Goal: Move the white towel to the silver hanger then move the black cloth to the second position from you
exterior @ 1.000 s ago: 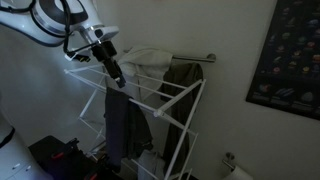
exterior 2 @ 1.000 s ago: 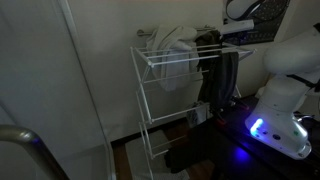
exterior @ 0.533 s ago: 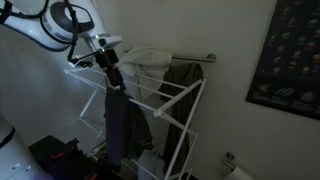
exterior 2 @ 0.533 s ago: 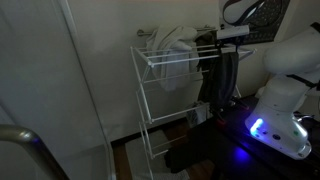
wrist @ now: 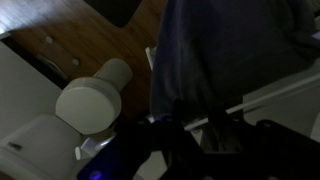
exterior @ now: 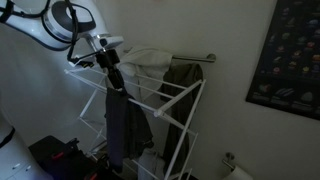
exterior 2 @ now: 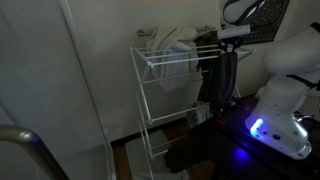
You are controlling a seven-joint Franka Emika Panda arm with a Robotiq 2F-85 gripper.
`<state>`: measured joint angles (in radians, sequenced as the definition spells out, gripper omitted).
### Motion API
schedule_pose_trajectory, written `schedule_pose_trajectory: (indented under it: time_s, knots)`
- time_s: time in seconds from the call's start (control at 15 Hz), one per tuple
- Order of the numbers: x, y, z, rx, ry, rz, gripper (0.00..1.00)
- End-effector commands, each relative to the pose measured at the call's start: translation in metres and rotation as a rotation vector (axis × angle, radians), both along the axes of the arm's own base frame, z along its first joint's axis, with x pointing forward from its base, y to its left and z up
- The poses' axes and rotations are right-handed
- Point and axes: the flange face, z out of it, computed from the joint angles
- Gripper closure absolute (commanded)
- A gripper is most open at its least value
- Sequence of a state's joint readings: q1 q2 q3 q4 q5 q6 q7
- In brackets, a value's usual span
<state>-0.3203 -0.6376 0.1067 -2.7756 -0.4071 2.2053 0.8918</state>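
1. I've got the gripper [exterior: 114, 82] right at the top of the black cloth [exterior: 118, 125], where it folds over the near rail of the white drying rack [exterior: 178, 118]. I judge that fold the sensible place to take hold, since a lift there takes both hanging halves together.
2. The jaws are still apart, closing on the fabric. The wrist view is dark, cloth at the upper right, with a white rail [wrist: 275, 92] crossing beneath.
3. The white towel [exterior: 148, 58] sits bunched at the wall end, apparently over the silver hanger [exterior: 197, 58]. I judge that half done, and the cloth move is the step in hand.
4. The cloth hangs long and limp, so I reckon it needs a tall lift to clear its rail.
5. The rails behind look bare up to the towel and the green cloth [exterior: 183, 82], so there should be a slot.
6. The wall is close behind the rack, and my side is open.
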Motion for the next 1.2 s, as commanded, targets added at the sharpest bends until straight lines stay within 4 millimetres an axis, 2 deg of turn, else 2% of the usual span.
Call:
schedule_pose_trajectory:
  time_s: [0.0, 0.13, 0.2, 0.33, 0.6, 0.87, 1.13]
  knots:
    - [0.003, 0.000, 0.000, 0.015, -0.022, -0.016, 0.97]
    - [-0.001, 0.002, -0.001, 0.016, -0.032, -0.012, 1.00]
    - [0.001, 0.003, 0.002, 0.018, -0.035, -0.008, 0.97]
    - [0.000, 0.009, 0.009, 0.019, -0.056, 0.005, 0.97]
    - [-0.003, 0.032, 0.034, 0.042, -0.121, 0.051, 0.97]
    - [-0.016, 0.070, 0.073, 0.060, -0.223, 0.140, 0.97]
    - [-0.022, 0.110, 0.129, 0.025, -0.339, 0.238, 0.97]
